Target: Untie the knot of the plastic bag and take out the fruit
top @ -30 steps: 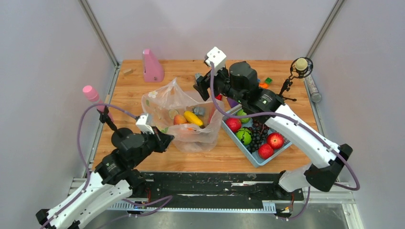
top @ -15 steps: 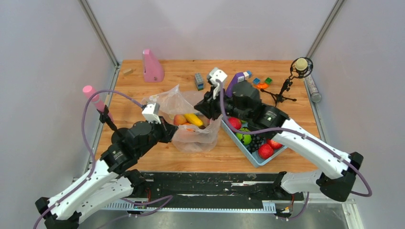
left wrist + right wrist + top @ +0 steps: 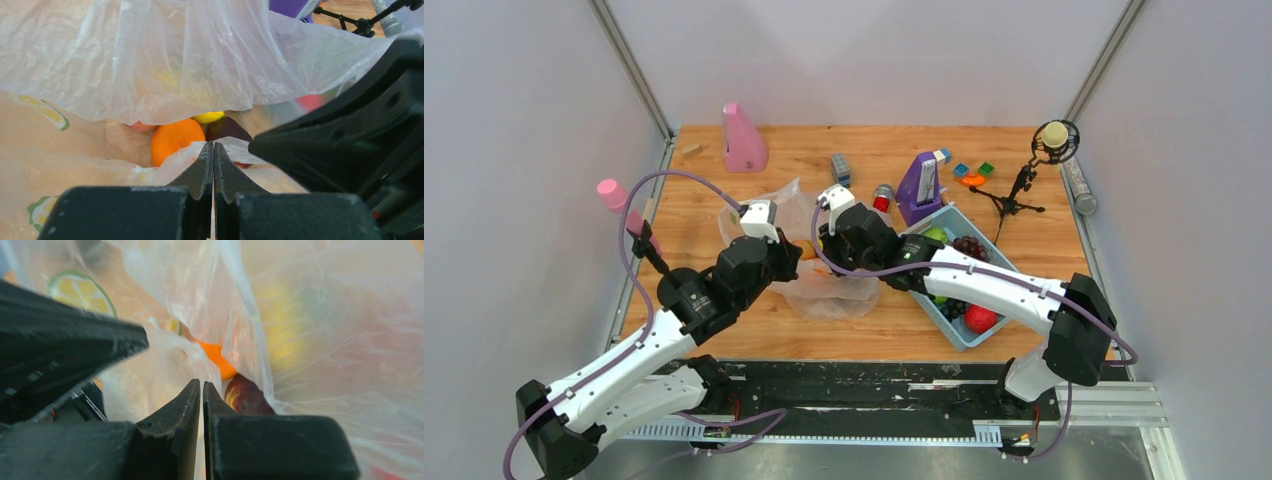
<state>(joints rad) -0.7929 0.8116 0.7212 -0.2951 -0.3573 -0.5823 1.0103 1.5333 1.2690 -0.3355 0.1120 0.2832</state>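
- Our left gripper is clamped tight on the clear, crinkly printed plastic bag.
- Our right gripper pinches the film likewise (its black body crowds alongside).
- We see the round orange fruit just beyond the left fingertips, under sagging film.

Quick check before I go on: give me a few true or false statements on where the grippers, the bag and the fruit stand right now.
1. Both the left gripper and the right gripper are shut on film of the plastic bag. True.
2. The orange fruit lies bare on the table outside the bag. False: it sits inside the bag, behind the film.
3. A red apple lies in the blue tray. True.
4. The right gripper hangs over the blue tray. False: it is at the bag, close beside the left gripper.
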